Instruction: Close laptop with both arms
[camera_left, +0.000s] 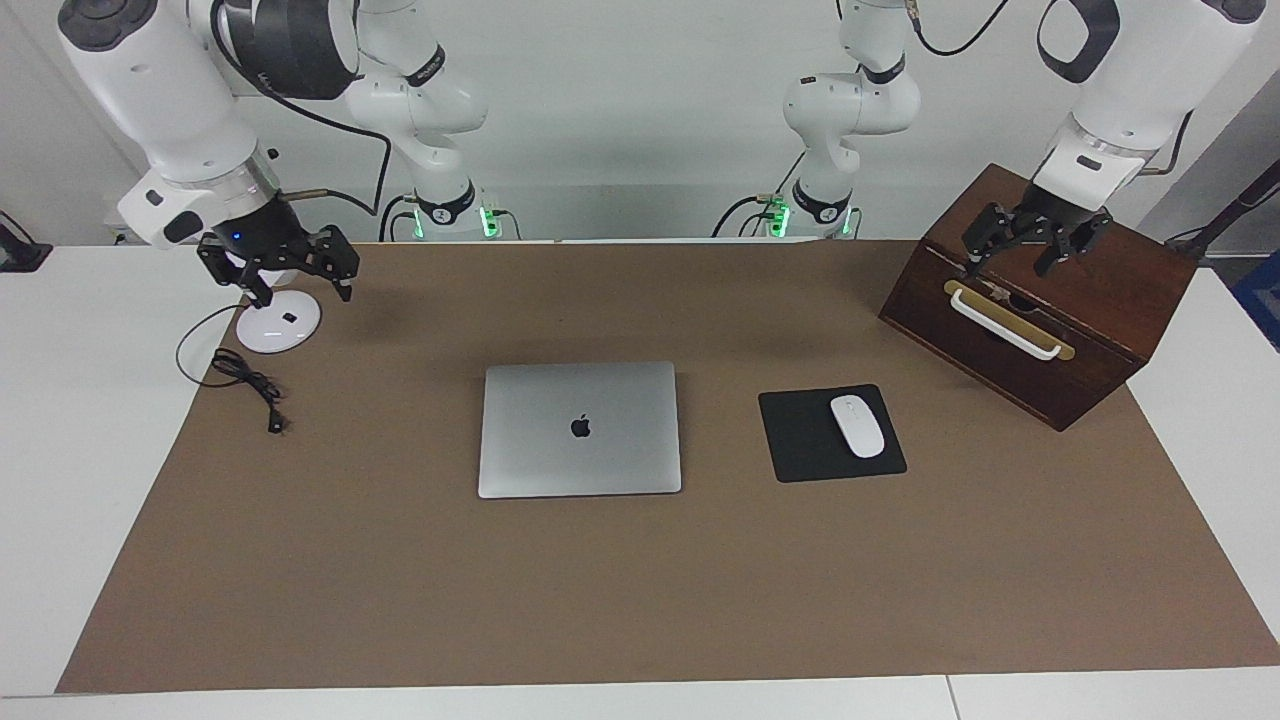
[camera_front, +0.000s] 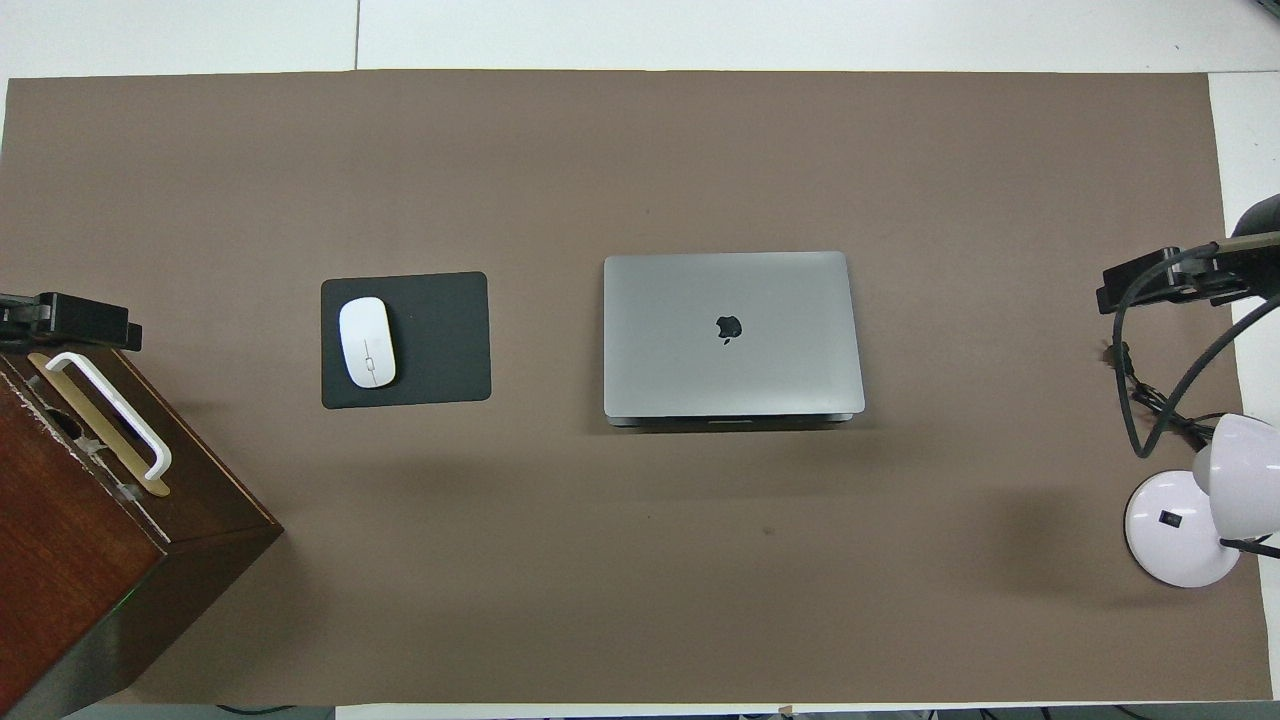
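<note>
1. Both tools hang open and empty: my left tool (camera_left: 1030, 250) over the wooden box (camera_left: 1080, 330), my right tool (camera_left: 290, 275) over the lamp base (camera_left: 278, 325).
2. The laptop (camera_left: 580, 430) lies shut mid-bench, lid flat, well apart from both.
3. Beside it, toward my left arm's end, a mouse (camera_left: 857, 426) sits on its pad (camera_left: 800, 440).

Facing view: high, far from the robots, looking back at them across the brown mat (camera_left: 640, 600).
Overhead view: high above the robots' end, looking steeply down.
Shared: mat, laptop (camera_left: 580, 430) (camera_front: 732, 335), mouse pad (camera_left: 805, 440) (camera_front: 435, 340), half a turn apart.
</note>
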